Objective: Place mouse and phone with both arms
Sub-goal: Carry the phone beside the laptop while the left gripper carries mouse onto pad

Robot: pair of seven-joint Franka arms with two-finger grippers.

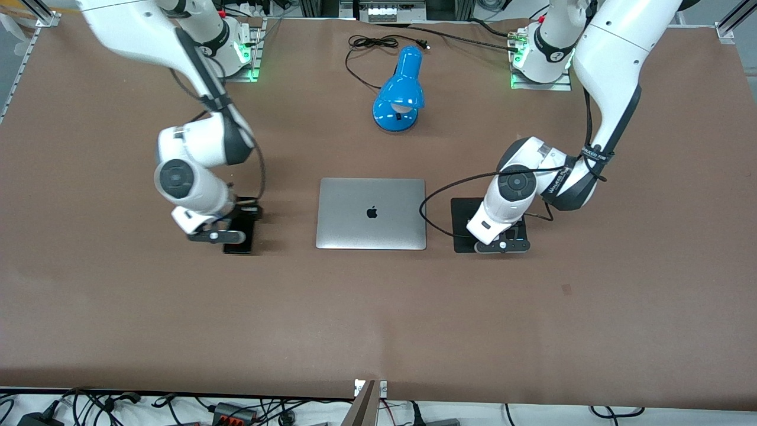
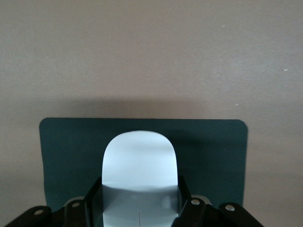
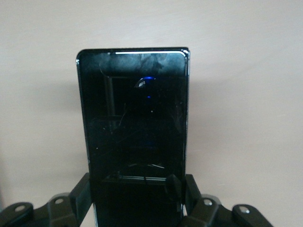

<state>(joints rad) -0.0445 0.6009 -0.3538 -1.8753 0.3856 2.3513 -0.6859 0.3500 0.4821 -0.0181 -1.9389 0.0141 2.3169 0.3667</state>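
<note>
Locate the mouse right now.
The mouse sits between the left gripper fingers, on or just over the black mouse pad, beside the laptop toward the left arm's end.

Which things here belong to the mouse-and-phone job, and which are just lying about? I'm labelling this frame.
In the job:
mouse, between the left gripper fingers, over the mouse pad
phone, between the right gripper fingers, beside the laptop

Lying about:
laptop, shut
blue lamp with its black cord
</note>
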